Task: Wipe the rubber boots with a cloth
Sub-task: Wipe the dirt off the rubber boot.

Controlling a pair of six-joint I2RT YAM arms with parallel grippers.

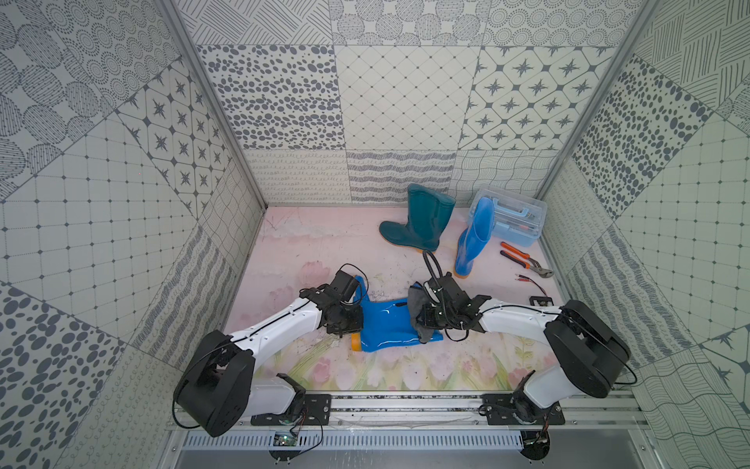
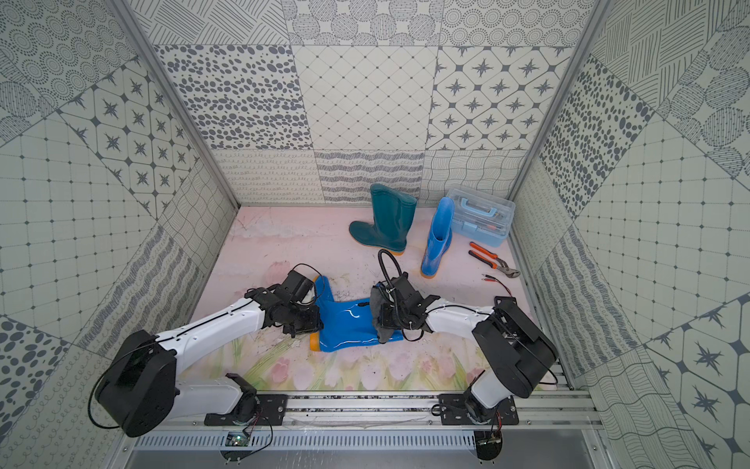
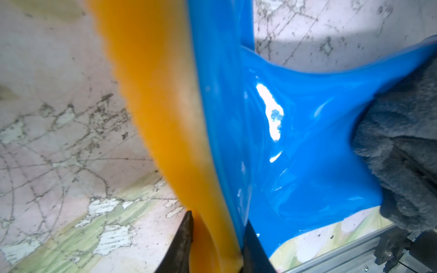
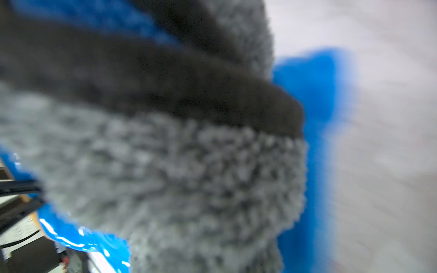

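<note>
Blue boot [image 1: 381, 325] lies sideways, table [image 1: 316, 243] centre-near. Left hand [image 3: 217, 238] nipped onto orange sole [image 3: 165, 118], steadying boot against wiping. Right hand [image 1: 430, 318], fingers hidden, seemingly pinches cloth [image 1: 414, 302], pressed on boot's right end.

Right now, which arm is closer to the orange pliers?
Right. Right fingers hold the cloth on the lying blue boot, nearer the pliers; left fingers pinch its sole, farther away.

This is looking like a robot test booth: patterned grey-and-white panels [image 1: 406, 101] are standing on three sides between aluminium posts [image 1: 211, 101], a scuffed floral mat [image 1: 324, 243] is serving as floor, and two robot arms [image 1: 280, 325] are sitting on an aluminium rail [image 1: 406, 403]. A clear toolbox [image 1: 515, 222] and orange-handled pliers [image 1: 523, 260] are lying near one corner.
</note>
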